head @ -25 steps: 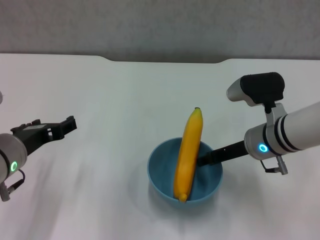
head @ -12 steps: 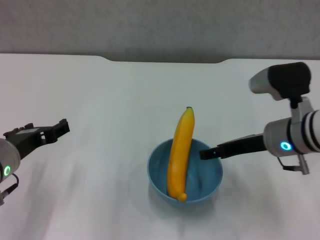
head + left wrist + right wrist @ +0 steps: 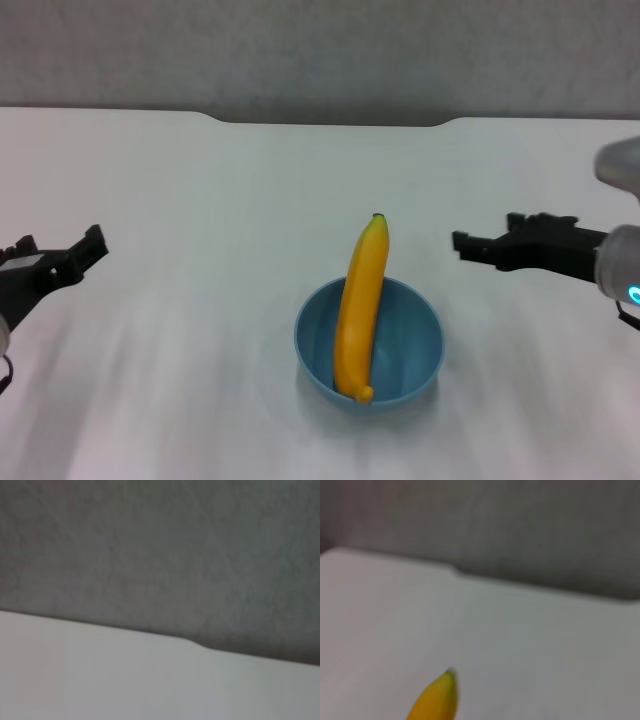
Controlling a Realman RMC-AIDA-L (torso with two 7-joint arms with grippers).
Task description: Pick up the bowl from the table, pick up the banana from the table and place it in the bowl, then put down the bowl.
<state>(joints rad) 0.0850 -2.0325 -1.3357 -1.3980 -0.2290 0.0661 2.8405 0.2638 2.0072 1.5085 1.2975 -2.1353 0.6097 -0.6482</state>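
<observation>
Head view: light-blue bowl (image 3: 369, 342) sitting upright on the white bench (image 3: 220, 220), toward the near side and a little right of centre. Yellow banana (image 3: 360, 307) lying in the bowl, lower end down against the inner wall at the near rim, upper part propped on the far rim and sticking out well past it, greenish-dark stem tip pointing up and away toward the notch in the far edge of the bench. Longer than the bowl is wide, so roughly a third of its length outside the rim. Nothing gripping bowl or banana. Right hand (image 3: 465, 243) to the right of the bowl and slightly farther back, level with the stem tip, well apart from both, dark fingers (image 3: 500, 246) pointing toward the banana; whether apart or together, cannot tell. Left hand (image 3: 92, 242) far to the left of the bowl, near the left border, well apart from it, two dark fingertips standing apart with bare bench showing between them, holding nothing. Right wrist view: only the banana's stem end (image 3: 439, 697) above the bench, with the far edge, its notch and a grey wall behind. Left wrist view: bare bench (image 3: 100, 680) and the same grey wall beyond the notched edge.
</observation>
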